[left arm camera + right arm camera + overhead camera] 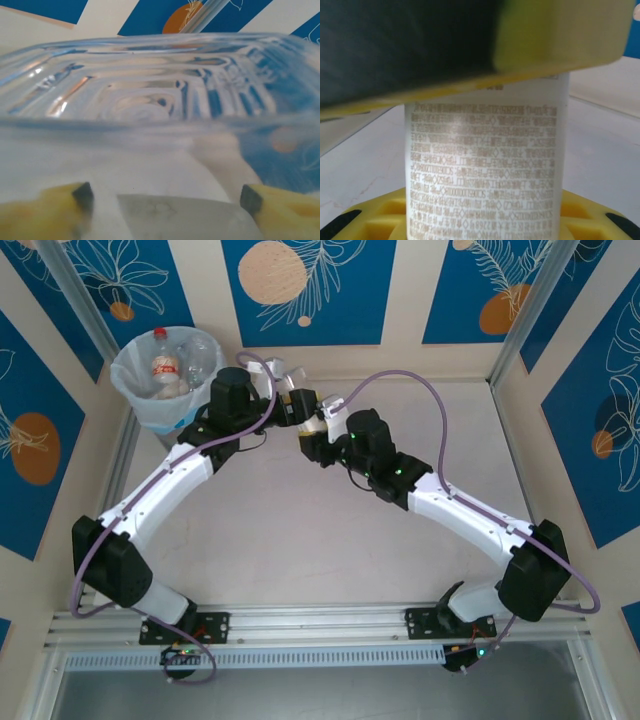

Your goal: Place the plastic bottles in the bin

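**A:** Pale grey surface [300, 540] from above. Where are the bottles?

**B:** Several clear plastic bottles [168, 365] lie in the bag-lined bin [122, 380], beside the surface's far left corner. One white-labelled bottle [318, 426] sits above mid-surface, between the left tool [300, 408] and the right tool [320, 445], whose tips meet there.

**A:** And the left wrist camera?

**B:** The white-labelled bottle [150, 85] lies across the view, clear and ribbed, just ahead of the left tool [166, 197]. Its yellow fingers [45, 215] stand wide apart. Whether their pads touch the plastic, I cannot tell.

**A:** The right wrist camera?

**B:** The right tool [485, 145] is closed most of the way on the white-labelled bottle [485, 170]. One yellow finger [560, 35] presses from the left and the other [590, 215] from the right, with the printed label upright between them.
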